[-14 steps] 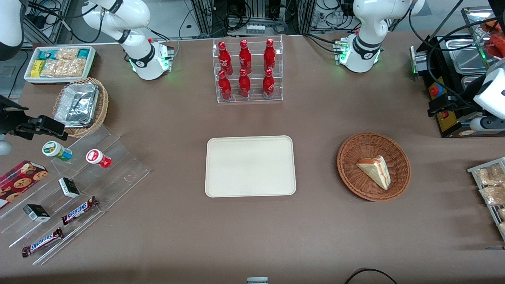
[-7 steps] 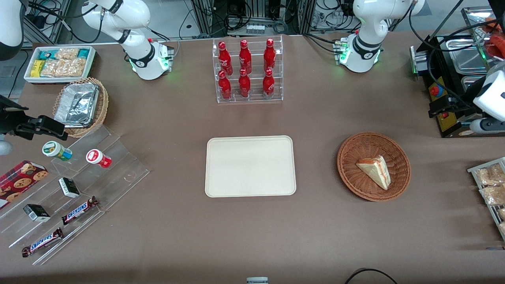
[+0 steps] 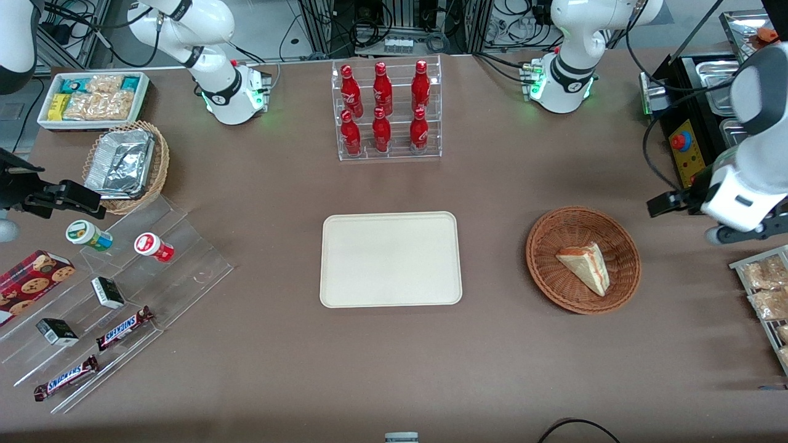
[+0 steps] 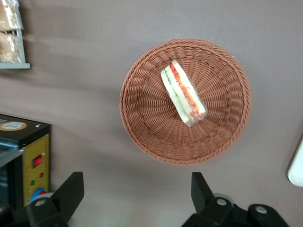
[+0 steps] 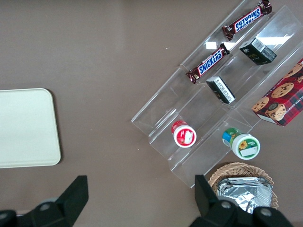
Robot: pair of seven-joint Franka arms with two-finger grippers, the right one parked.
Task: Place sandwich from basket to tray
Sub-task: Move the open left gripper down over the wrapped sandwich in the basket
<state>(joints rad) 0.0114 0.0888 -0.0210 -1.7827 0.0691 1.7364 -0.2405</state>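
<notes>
There's the sandwich (image 3: 585,266), a pale bread wedge lying in the reddish-brown wicker basket (image 3: 545,271), its red-orange filling edge turned toward the working arm's end of the surface (image 3: 394,357). From the wrist, the sandwich (image 4: 182,93) shows its layers plainly: green along one side, red-orange along the other, pale bread outside, lying across the middle of the basket (image 4: 142,123). The gripper (image 4: 135,189) hangs above the surface just beside the basket, fingers (image 4: 71,190) spread wide, grasping nothing. The cream-white tray (image 3: 390,259) lies flat, well apart from the basket, toward the parked arm's end.
</notes>
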